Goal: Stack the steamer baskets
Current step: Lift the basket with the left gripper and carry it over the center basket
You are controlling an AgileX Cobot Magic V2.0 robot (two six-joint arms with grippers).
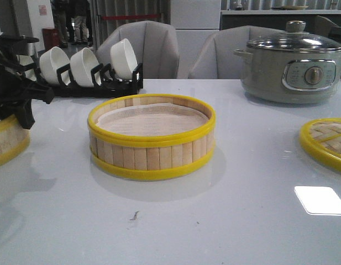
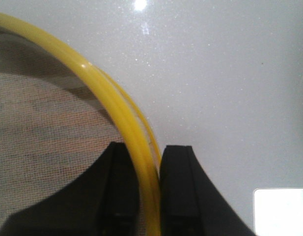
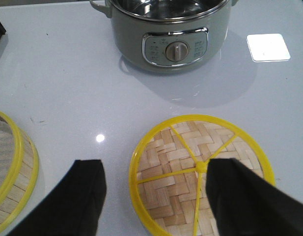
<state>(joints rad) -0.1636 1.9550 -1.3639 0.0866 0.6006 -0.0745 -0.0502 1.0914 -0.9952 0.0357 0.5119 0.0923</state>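
Note:
One steamer basket [image 1: 152,149], paper-lined with yellow rims, stands in the middle of the table. It also shows at the edge of the right wrist view [image 3: 13,182]. A second steamer basket [image 1: 7,143] sits at the far left, mostly cut off. My left gripper [image 1: 21,113] is shut on this basket's wall. In the left wrist view the gripper [image 2: 151,147] has one finger inside over the paper liner [image 2: 43,123] and one outside, pinching the yellow rim [image 2: 104,93]. My right gripper [image 3: 156,164] is open and empty, hovering over the flat woven lid [image 3: 176,147].
The woven lid [image 1: 328,143] lies at the right edge of the table. A grey electric pot [image 1: 292,63] stands at the back right and also shows in the right wrist view [image 3: 166,34]. A black rack with white bowls [image 1: 87,69] stands at the back left.

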